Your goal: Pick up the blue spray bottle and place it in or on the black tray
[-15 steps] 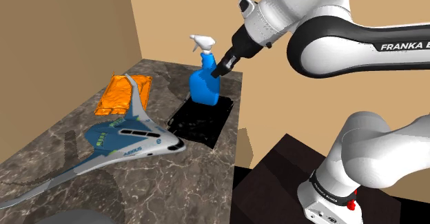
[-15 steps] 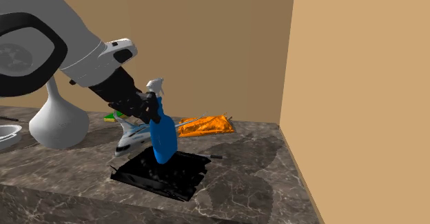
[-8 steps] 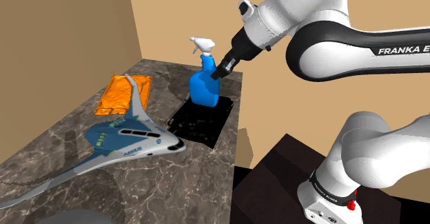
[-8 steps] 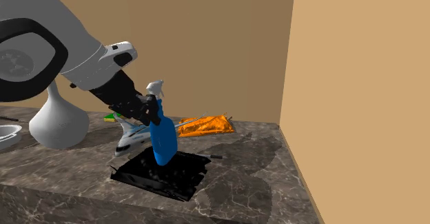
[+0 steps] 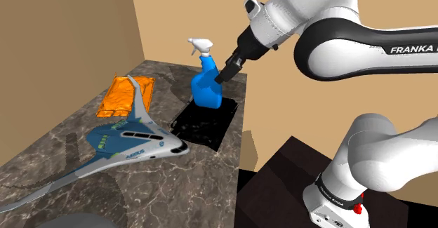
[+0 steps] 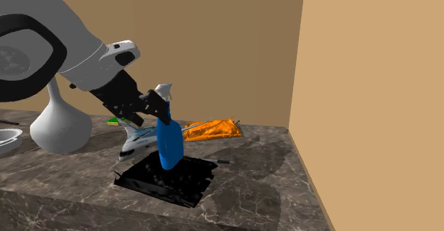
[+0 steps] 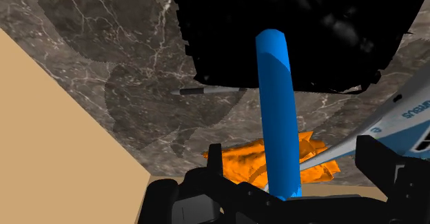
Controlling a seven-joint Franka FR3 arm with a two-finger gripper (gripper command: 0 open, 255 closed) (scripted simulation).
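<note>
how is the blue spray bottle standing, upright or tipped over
Upright, leaning only slightly: the blue spray bottle stands base-down on the black tray, white trigger head on top, in both exterior views.

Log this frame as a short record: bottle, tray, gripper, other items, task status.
bottle: blue spray bottle with white trigger, standing on the tray
tray: flat black tray on dark marble counter
gripper: black two-finger gripper, open, not touching the bottle
other items: white-and-blue toy aeroplane, orange cloth
status: bottle on tray, not held
</note>
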